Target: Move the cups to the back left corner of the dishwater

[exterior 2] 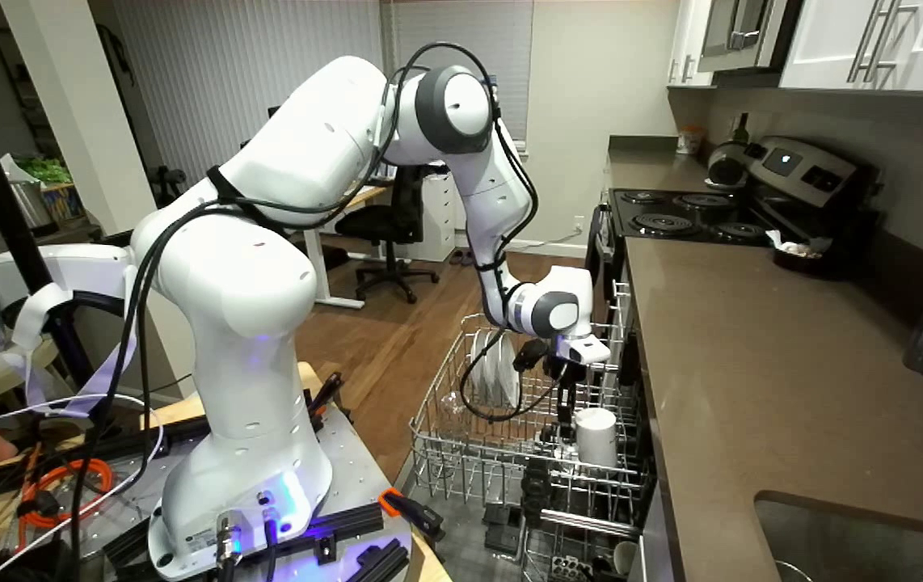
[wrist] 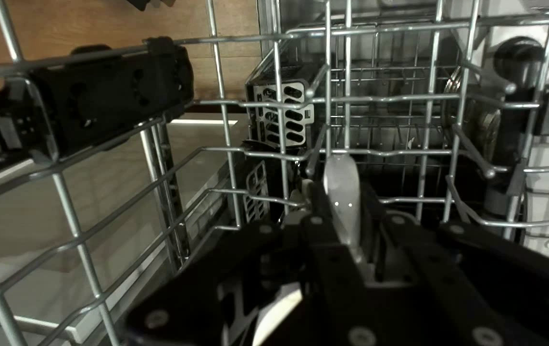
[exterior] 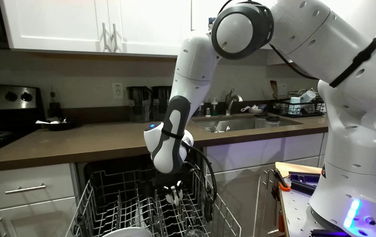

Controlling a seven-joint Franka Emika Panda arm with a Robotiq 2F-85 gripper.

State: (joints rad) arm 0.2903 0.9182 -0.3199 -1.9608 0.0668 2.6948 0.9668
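A white cup (exterior 2: 596, 436) shows beside my gripper (exterior 2: 566, 404), low at the rear part of the dishwasher's upper rack (wrist: 394, 99). In the wrist view the jaws are shut on a pale curved strip, which looks like the cup handle (wrist: 343, 192); a bright sliver of the cup (wrist: 279, 312) shows behind the left finger. An exterior view has only part of the cup (exterior: 174, 196) below the gripper (exterior: 171, 188), among the tines. Whether the cup's base touches the wires I cannot tell.
White plates (exterior 2: 498, 368) stand in the rack, with a clear glass (exterior 2: 452, 412) near them. A pale dish (exterior: 128, 232) sits at the rack's front. The counter edge (exterior: 109, 154) overhangs the dishwasher. A dark cutlery basket (wrist: 284, 105) sits below, through the wires.
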